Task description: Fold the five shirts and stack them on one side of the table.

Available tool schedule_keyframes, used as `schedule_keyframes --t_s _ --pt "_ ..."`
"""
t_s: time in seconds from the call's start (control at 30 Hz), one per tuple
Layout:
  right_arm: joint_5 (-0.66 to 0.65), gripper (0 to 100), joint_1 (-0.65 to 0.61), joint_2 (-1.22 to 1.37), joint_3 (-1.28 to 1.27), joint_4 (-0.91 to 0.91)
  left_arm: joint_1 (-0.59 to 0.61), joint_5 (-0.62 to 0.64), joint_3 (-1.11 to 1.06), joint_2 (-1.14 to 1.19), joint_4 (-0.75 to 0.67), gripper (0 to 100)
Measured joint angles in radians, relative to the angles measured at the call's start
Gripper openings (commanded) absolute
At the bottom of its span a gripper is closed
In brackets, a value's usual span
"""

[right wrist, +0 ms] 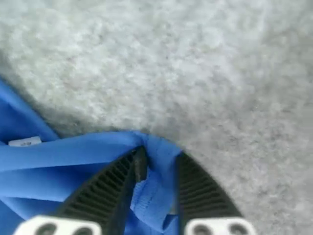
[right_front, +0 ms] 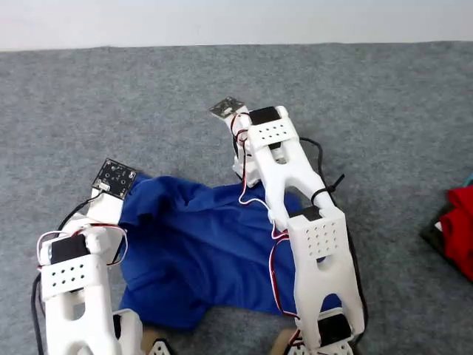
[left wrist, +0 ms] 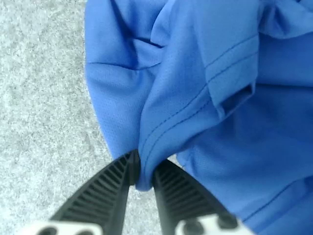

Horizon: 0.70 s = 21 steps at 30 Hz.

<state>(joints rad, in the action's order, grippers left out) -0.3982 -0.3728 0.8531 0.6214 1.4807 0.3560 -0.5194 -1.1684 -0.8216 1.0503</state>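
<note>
The blue shirt (right_front: 199,251) lay crumpled on the grey table (right_front: 384,111), right between the two arms. The left gripper (left wrist: 145,164) had its jaws squeezed almost together on a fold at the shirt's near-left edge, seam stitching running right past the tips. The right gripper (right wrist: 160,159) sat at the shirt's far edge with its jaws a little apart and a bunched bit of hem wedged between them, so it looked clamped as far as I could tell. A red cloth (right_front: 462,222), maybe another shirt, sat at the table's right edge, well apart.
</note>
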Motion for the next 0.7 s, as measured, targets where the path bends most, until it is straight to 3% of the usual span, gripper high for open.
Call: schedule_keyframes --t_s 0.27,0.47,0.7 --pt "-0.048 1.1 0.017 0.014 0.227 0.176 0.0 0.0 0.041 0.0 0.002 0" --pt "-0.051 1.1 0.109 0.008 0.552 0.27 0.0 0.029 0.264 0.0 0.107 0" --pt "-0.051 1.0 0.206 -0.161 0.595 0.272 0.0 0.11 0.569 0.0 0.183 0"
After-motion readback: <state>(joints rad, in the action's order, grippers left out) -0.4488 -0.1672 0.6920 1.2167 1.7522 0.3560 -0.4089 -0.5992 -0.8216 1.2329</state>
